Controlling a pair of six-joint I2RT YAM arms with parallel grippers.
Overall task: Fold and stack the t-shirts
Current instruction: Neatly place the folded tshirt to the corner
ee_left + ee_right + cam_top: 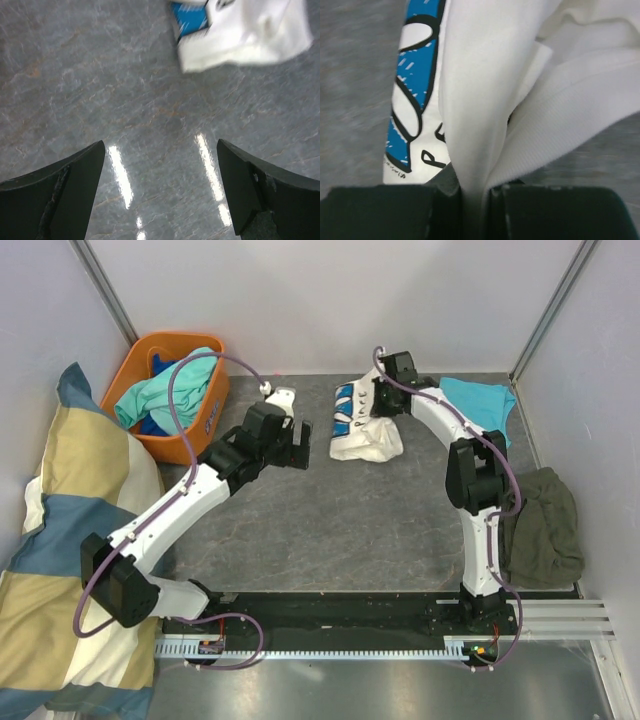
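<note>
Cream-white t-shirt (367,436) sits bunched in the upper middle of the top view, blue print on its left part; looks only partly folded to me. The right gripper (472,192) is nearly closed on a doubled fold of its white cloth, pinched between the jaws in the wrist view; the left gripper (298,444) is spread fully wide with nothing in it, over bare grey table (330,530) just left of the shirt and apart from it; the shirt's edge shows at the upper right of the left wrist view. Other items: turquoise tee (482,400) at upper right, close behind the right arm; mint-green tee (160,395) and blue tee (150,426) in the orange basket (128,375) at upper left; dark olive garment (545,525) heaped at the right edge; checked pillow (70,540) at far left. Risks, my judgement: only one side of the shirt is gripped, so any pull from the right drags the whole bundle across the table or skews the fold instead of flattening it; the pinch takes several layers, so lifting may open the wrong ply or let the cloth slip out; the left gripper coming in low could shove the pile or grab stacked layers rather than one edge; the right arm swinging back could snag the turquoise tee.
</note>
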